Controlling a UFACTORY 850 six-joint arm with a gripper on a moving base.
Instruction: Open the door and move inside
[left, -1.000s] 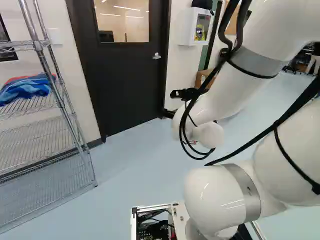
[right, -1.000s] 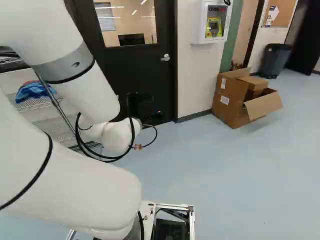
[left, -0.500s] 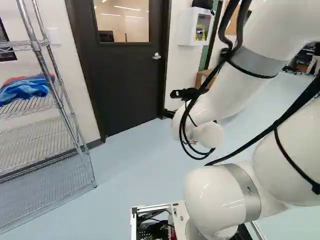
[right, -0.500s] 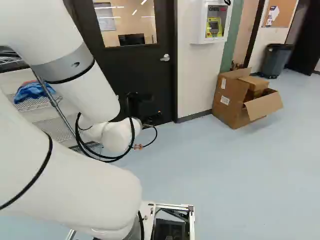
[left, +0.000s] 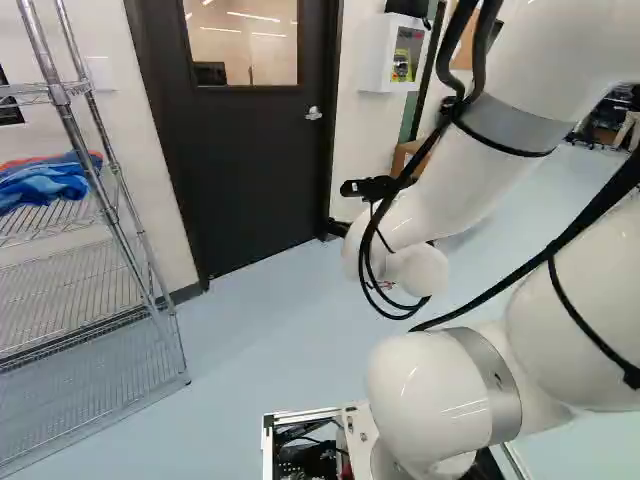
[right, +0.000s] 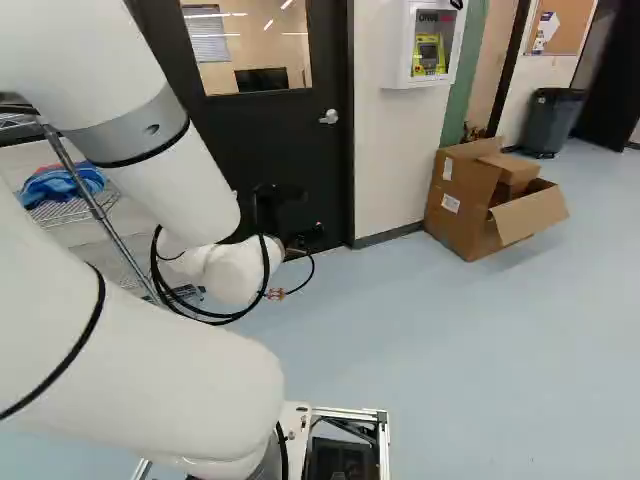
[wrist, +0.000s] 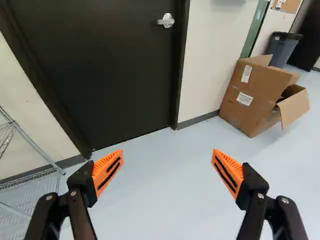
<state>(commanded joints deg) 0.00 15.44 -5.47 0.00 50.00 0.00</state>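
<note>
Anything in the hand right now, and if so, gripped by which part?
Nothing held. The hand is open, its two orange-padded fingers wide apart with only floor showing between them; the door handle is well ahead, untouched.

No wording was legible. In the right base view, two white labels (right: 450, 203) marked the cardboard box (right: 468, 228) toward two o'clock; small print (right: 436, 17) marked the wall cabinet (right: 399, 52) toward one o'clock.
</note>
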